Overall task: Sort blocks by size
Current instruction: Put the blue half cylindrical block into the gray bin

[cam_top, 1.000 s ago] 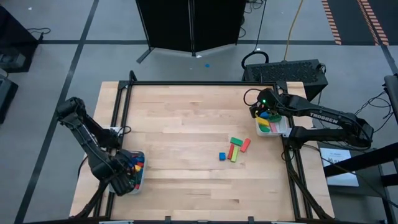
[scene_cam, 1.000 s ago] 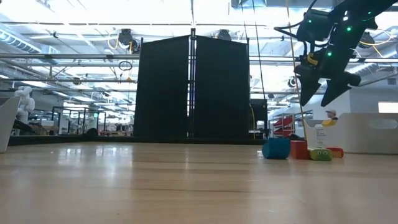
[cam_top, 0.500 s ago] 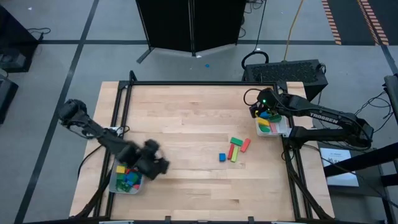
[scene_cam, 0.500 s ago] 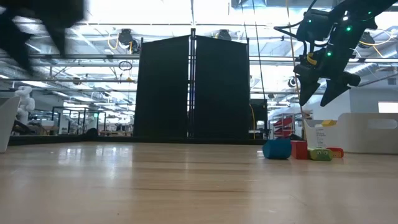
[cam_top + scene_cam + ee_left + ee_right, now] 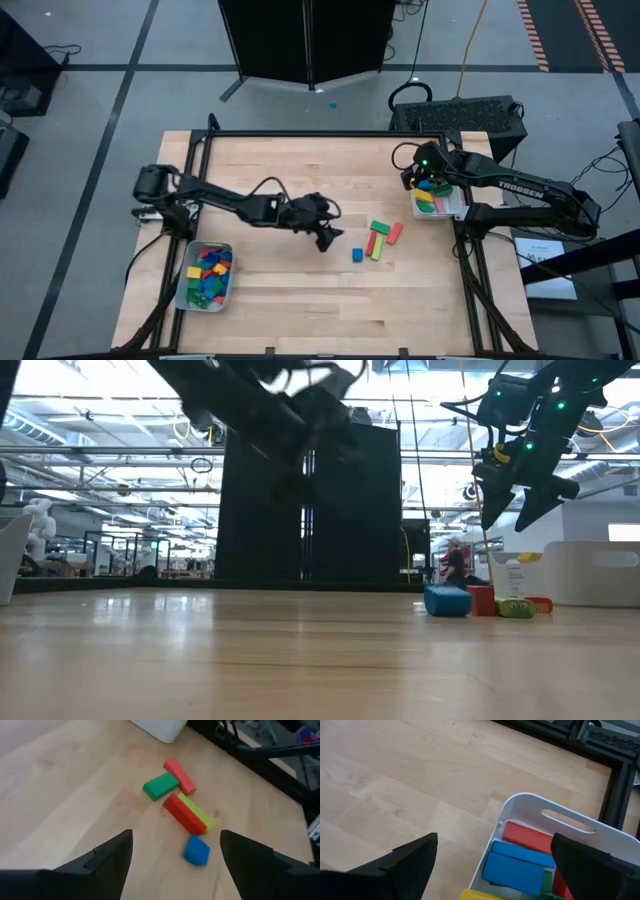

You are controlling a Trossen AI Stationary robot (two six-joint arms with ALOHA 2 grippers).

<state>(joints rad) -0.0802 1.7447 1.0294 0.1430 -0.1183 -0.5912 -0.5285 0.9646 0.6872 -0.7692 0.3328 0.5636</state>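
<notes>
My left gripper (image 5: 326,236) is stretched over the middle of the table (image 5: 300,170), with its fingers (image 5: 107,857) wide apart and nothing between them. It hangs just beside the small group of loose blocks (image 5: 376,240), on the side away from the right tray (image 5: 452,208). In this group I see a blue cube (image 5: 196,851), the shortest piece, then a red bar (image 5: 183,814) and a yellow bar (image 5: 198,812) lying side by side and touching, then a green block (image 5: 160,786) and a second, lighter red bar (image 5: 179,776) nearer to that tray. My right gripper (image 5: 418,178) waits above the right tray, open and empty; inside the tray lie a red bar, blue blocks (image 5: 516,866) and some yellow and green. The left tray (image 5: 187,296), far from the group, holds many short mixed blocks.
</notes>
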